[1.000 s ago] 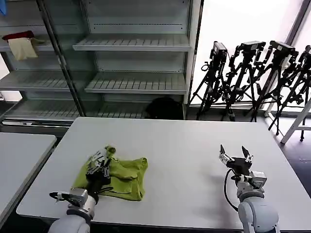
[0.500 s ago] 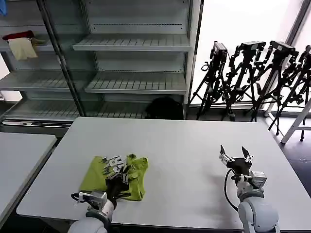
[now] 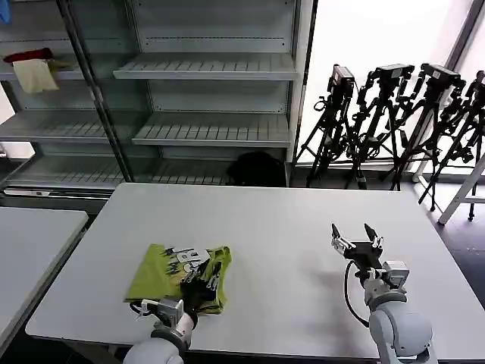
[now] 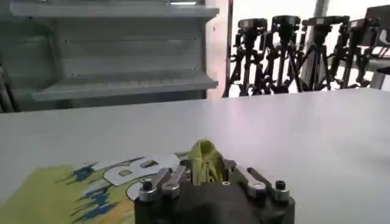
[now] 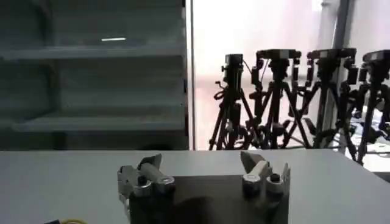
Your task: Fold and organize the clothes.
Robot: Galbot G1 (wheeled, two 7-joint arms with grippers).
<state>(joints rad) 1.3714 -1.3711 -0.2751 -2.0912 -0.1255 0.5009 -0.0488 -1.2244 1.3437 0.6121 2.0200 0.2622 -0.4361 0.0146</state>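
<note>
T-shirt [image 3: 163, 269]: soft lime fabric, folded | left pincer [image 3: 203, 279] pinching its edge | right pincer [image 3: 355, 237] spread, idle

A large white table [image 3: 288, 220] spans the lower middle of the frame, and the corner of a second white table [image 3: 30, 243] juts in at the lower left. Behind them stands a grey metal shelving unit [image 3: 204, 98] with slatted shelves. At the upper left, a cream cloth [image 3: 33, 75] hangs over a shelf edge with a red cloth [image 3: 27, 54] just above it (the two touching). At the right, black camera tripods [image 3: 394, 114] cluster before a bright window. A dark object [image 3: 256, 168] sits on the floor under the shelves.
</note>
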